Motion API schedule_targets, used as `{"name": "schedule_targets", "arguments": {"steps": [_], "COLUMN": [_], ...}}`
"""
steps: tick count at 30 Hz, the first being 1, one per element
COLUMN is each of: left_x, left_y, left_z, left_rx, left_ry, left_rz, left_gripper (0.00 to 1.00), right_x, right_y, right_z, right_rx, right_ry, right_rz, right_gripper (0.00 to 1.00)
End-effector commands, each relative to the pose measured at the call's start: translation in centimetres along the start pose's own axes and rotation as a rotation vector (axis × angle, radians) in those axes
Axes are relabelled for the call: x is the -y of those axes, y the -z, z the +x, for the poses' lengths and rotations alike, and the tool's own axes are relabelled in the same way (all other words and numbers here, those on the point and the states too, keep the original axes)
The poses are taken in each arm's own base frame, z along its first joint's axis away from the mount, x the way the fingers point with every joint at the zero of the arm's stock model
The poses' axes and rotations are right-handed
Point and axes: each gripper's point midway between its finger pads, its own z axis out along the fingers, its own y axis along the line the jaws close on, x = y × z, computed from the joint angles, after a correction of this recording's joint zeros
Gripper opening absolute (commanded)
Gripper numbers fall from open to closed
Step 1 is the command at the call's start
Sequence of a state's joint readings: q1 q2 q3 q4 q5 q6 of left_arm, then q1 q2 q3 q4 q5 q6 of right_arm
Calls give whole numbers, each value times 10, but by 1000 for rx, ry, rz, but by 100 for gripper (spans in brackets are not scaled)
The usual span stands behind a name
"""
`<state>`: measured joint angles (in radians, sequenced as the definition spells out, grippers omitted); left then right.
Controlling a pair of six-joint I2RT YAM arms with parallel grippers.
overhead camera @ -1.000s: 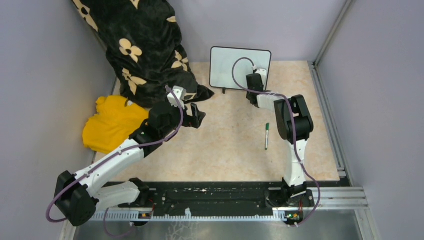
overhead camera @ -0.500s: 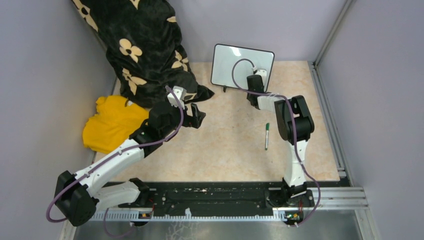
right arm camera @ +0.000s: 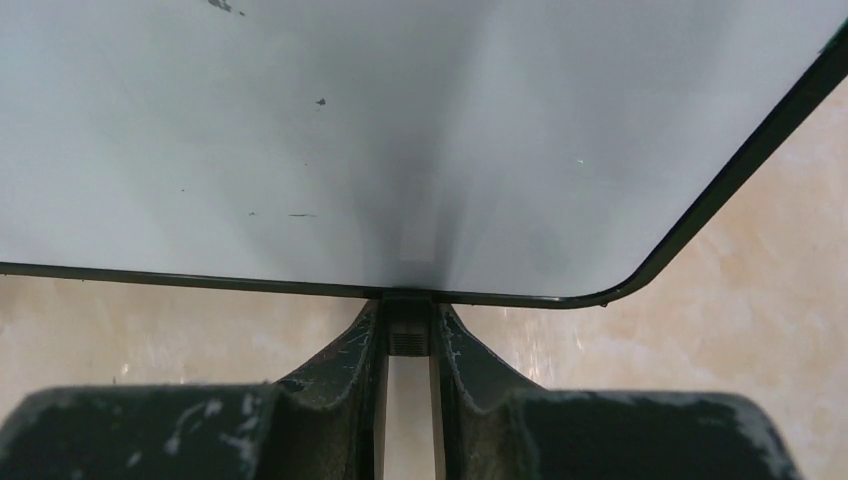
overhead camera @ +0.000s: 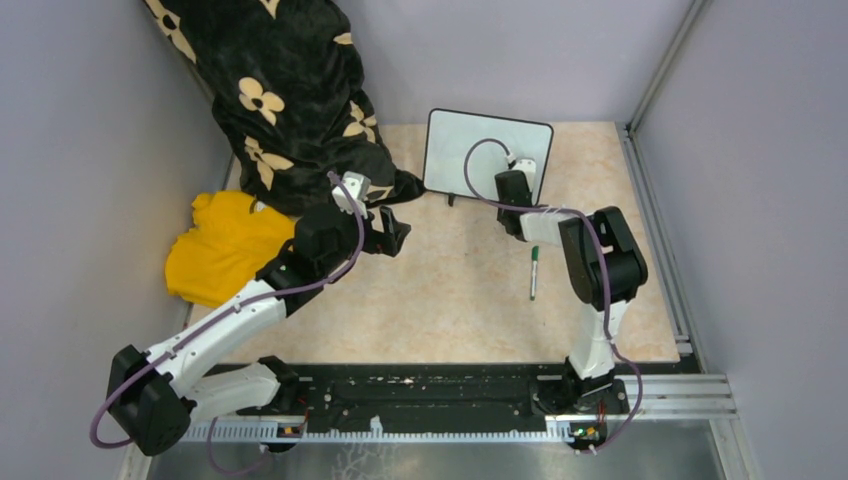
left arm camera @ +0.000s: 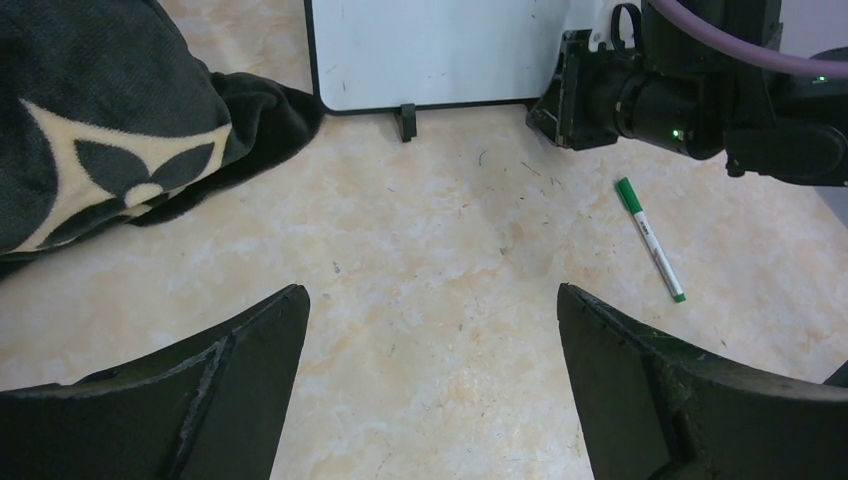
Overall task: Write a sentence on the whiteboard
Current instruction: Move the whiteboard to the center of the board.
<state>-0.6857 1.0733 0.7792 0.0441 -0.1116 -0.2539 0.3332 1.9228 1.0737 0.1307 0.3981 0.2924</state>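
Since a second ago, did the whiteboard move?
Yes. The whiteboard has slid a little toward the arms and to the right, away from the back wall and nearer the green marker.

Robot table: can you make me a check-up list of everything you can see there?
Surface: beige marbled tabletop, lightly scuffed.
Job's things: small white whiteboard with a thin black frame, standing at the back, blank apart from tiny specks, no writing seen; green marker pen, lying flat on the tabletop, not held.
Clutter: black blanket with cream flowers; yellow cloth next to it.
Grippers: left gripper open above the tabletop, holding nothing; right gripper shut on the whiteboard's bottom edge, at a little black foot.
Cables: purple cable along each arm; no snag seen.
Surroundings: plain grey walls; metal frame rails.
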Motion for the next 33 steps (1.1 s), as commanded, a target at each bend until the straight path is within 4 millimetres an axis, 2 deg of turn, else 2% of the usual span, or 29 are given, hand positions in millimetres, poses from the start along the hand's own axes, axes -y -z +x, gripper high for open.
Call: {"name": "schedule_targets", "arguments": {"steps": [1,5,11,22,33], "left_x": [5,4,3,-2,-4], "left_y": [6,7,8,10,6], "left_z": [-14,-14,-16,-16,-12], "left_rx": [44,47,53,61,49], "left_ry": [7,6,4,1,-1], "left_rz": [19,14,5,-17,-29], "left_gripper": [99,99,99,99,99], "right_x": [-4,-2,1,-16,-45], "right_y": [31,54,85,135,153], "right_z": [-4,10,45,81,95], "right_rx": [22,13,-14,-12,-19], "right_ry": [-9,-13,-14,12,-9], "right_rz": [-19,-34,-58,-144,-204], "right_gripper": [0,0,0,0,0]}}
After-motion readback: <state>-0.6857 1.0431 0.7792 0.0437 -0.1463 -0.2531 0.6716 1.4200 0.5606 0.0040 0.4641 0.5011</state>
